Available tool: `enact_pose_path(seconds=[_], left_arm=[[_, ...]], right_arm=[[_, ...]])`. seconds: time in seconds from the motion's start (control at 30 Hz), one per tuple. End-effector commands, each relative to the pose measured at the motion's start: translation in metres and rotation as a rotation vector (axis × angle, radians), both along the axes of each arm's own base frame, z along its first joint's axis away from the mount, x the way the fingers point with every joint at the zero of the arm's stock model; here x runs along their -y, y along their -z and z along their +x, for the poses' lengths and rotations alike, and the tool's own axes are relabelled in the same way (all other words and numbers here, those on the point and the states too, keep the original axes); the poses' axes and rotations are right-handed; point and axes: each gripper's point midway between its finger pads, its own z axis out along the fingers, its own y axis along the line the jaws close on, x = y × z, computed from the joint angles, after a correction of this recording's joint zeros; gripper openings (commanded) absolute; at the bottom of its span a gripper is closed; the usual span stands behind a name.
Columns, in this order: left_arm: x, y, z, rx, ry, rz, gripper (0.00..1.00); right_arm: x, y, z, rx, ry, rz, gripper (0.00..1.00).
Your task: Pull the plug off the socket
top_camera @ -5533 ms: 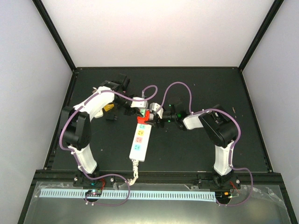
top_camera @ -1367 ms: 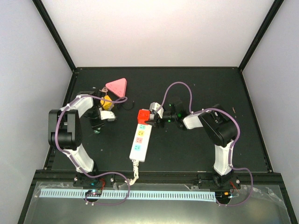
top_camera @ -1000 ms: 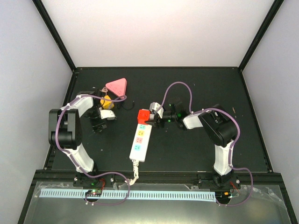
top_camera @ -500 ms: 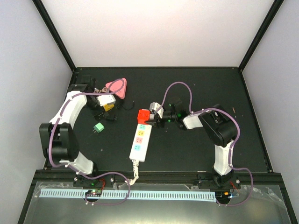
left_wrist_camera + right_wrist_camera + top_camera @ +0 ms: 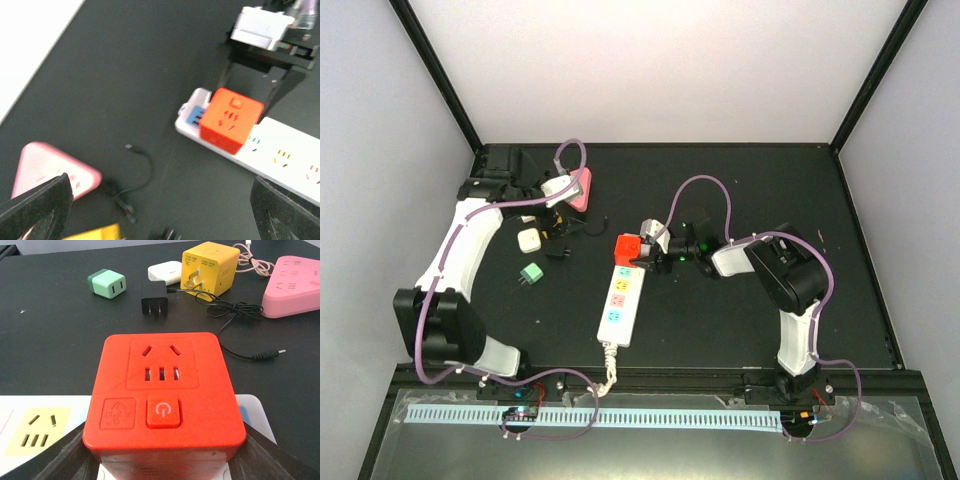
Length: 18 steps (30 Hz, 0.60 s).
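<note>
The plug (image 5: 162,405) is a red cube adapter seated on the far end of the socket (image 5: 620,300), a long white power strip with pastel outlet faces. My right gripper (image 5: 645,255) is shut on the plug, with a dark finger pressed against each side of it (image 5: 165,460). The left wrist view also shows the plug (image 5: 231,120) on the socket (image 5: 280,157). My left gripper (image 5: 560,190) hangs open and empty at the back left, far from the plug, its fingertips (image 5: 35,210) spread wide.
A pink triangular adapter (image 5: 582,190) lies under the left gripper. Nearby are a white adapter (image 5: 530,241), a green plug (image 5: 530,274), a black adapter (image 5: 558,252), a yellow cube (image 5: 209,267) and a thin black cable (image 5: 137,175). The socket's bundled cord (image 5: 610,370) lies at the near edge.
My left arm has swung back to the far left corner, its gripper open. A green plug and a white adapter now lie uncovered on the table. The right gripper has not moved.
</note>
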Motion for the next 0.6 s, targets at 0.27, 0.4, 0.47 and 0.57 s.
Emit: enact_pose_path(seconds=[0.27, 0.4, 0.47, 0.57], left_arm=[[0.062, 0.048, -0.012, -0.066, 0.335, 0.037, 0.99], [0.072, 0.066, -0.011, -0.099, 0.374, 0.058, 0.99], [0.076, 0.073, -0.013, -0.104, 0.398, 0.068, 0.99], [0.084, 0.082, -0.015, -0.107, 0.428, 0.078, 0.97]], right_arm=[[0.009, 0.031, -0.003, -0.081, 0.033, -0.077, 0.72], [0.009, 0.031, -0.004, -0.076, 0.035, -0.072, 0.85], [0.009, 0.030, -0.003, -0.073, 0.035, -0.069, 0.90], [0.010, 0.031, -0.004, -0.070, 0.034, -0.068, 0.92]])
